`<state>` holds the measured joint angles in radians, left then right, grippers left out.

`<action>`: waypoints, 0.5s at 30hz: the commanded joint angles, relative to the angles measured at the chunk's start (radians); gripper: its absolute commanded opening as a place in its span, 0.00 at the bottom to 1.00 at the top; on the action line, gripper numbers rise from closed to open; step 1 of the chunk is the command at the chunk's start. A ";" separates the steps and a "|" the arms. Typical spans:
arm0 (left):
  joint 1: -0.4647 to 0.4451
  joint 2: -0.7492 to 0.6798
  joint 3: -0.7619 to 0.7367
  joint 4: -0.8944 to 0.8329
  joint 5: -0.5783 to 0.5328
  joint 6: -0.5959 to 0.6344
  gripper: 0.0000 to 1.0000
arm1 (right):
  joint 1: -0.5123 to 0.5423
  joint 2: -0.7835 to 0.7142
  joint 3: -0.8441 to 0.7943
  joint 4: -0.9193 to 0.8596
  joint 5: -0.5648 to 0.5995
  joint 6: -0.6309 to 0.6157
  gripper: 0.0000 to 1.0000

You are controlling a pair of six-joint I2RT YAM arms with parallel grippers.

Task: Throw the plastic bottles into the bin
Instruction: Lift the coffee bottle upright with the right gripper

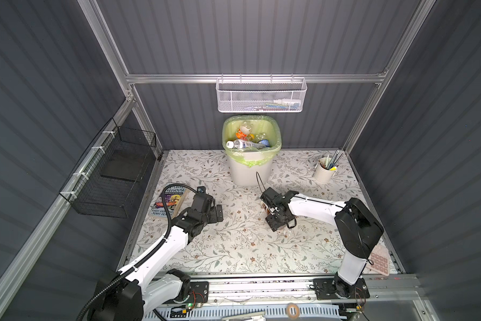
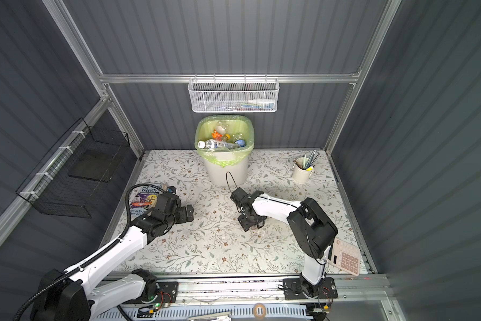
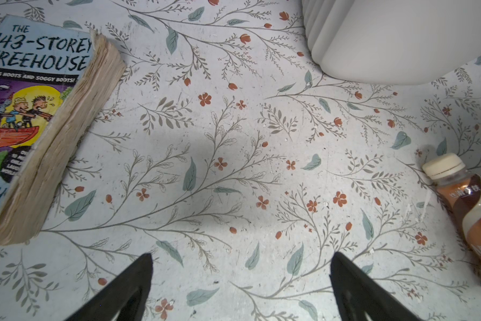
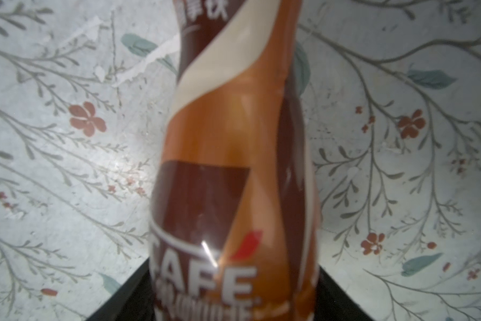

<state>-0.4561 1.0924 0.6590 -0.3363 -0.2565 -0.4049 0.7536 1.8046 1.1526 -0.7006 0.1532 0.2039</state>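
Right claw [image 4: 235, 265]: lowered over the brown-labelled plastic coffee bottle with a cream cap [image 4: 228, 139], which lies on its side on the floral table [image 1: 233, 244]. The jaws are set either side of its body, but whether they press on it cannot be told.
Left claw [image 3: 241, 255]: spread wide with nothing held, parked by the worn paperback book [image 3: 25, 111], probably to leave the way free.
Bin [image 1: 247, 172]: a white plastic wastebasket lined with a green bag, set at the back of the table. Several clear bottles [image 1: 242, 144] lie inside.

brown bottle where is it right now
The brown bottle lies on the table between the fingers of the right hand, near the middle in a top view, in front of the bin.
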 commanded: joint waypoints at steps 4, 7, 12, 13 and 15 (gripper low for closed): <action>0.007 -0.026 -0.024 0.000 0.005 -0.022 1.00 | -0.002 -0.007 0.060 -0.078 0.013 0.047 0.87; 0.007 -0.026 -0.026 0.001 0.007 -0.022 1.00 | 0.000 0.010 0.089 -0.098 0.026 0.039 0.89; 0.007 -0.029 -0.031 0.001 0.004 -0.020 1.00 | -0.002 0.057 0.139 -0.114 0.027 0.015 0.88; 0.008 -0.032 -0.030 -0.002 0.003 -0.019 1.00 | -0.002 0.068 0.149 -0.114 0.019 0.010 0.87; 0.007 -0.034 -0.034 -0.004 -0.001 -0.019 1.00 | -0.002 0.091 0.171 -0.120 0.008 0.001 0.85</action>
<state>-0.4561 1.0798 0.6430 -0.3363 -0.2569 -0.4129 0.7532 1.8606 1.2957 -0.7822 0.1661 0.2214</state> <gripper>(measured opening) 0.997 0.854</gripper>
